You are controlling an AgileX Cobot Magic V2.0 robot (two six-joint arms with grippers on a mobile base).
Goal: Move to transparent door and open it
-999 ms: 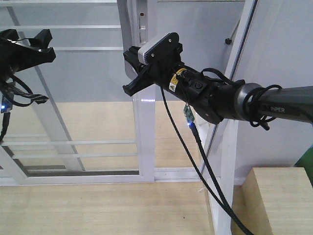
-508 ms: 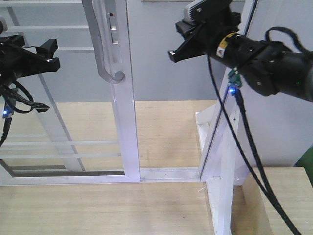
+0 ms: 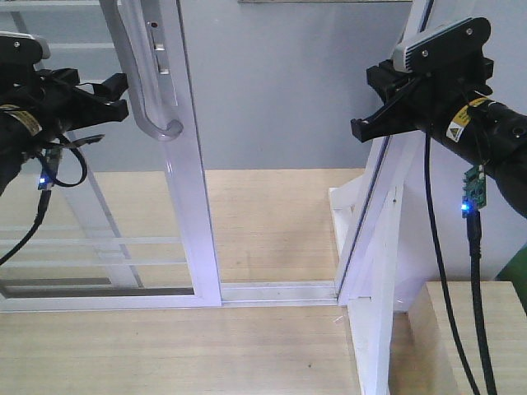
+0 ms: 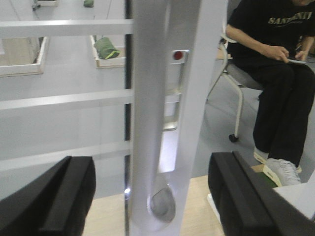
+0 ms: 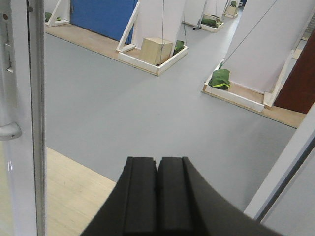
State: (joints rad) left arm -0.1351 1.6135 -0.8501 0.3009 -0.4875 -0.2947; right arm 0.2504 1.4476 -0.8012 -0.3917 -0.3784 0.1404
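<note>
**Front view:** The transparent door (image 3: 193, 222) stands at 9 o'clock, its white stile slanting down to the floor track. Its curved pull handle (image 3: 163, 132) hooks at 11 o'clock. The left gripper (image 3: 115, 97) comes in from 10 o'clock with its jaws apart and its tips just beside the handle. The right gripper (image 3: 360, 129) hangs at 2 o'clock, well apart from the door, before the white post (image 3: 375, 247). A yellow label (image 3: 454, 130) on the right wrist carries print too small to read.

**Left wrist view:** The left gripper (image 3: 115, 97) has its black jaws spread wide at 7 and 5 o'clock. The pull handle (image 4: 147, 98) and the door (image 4: 206, 73) rise between them; whether either jaw touches the door cannot be told. A red lock indicator (image 4: 178, 55) sits at 12 o'clock. At 2 o'clock a seated person (image 4: 275, 64) wears a black shirt with pale lettering that begins "SAN"; the rest is blurred.

**Right wrist view:** The right gripper (image 5: 157, 164) has its jaws pressed together at 6 o'clock, holding nothing. The door (image 5: 19, 88) edges the frame at 9 o'clock, with the handle's end (image 5: 7, 131) just showing. Across the grey floor are a wooden box (image 5: 156, 50) at 12 o'clock and a green bag (image 5: 220, 78) at 1 o'clock.
</note>
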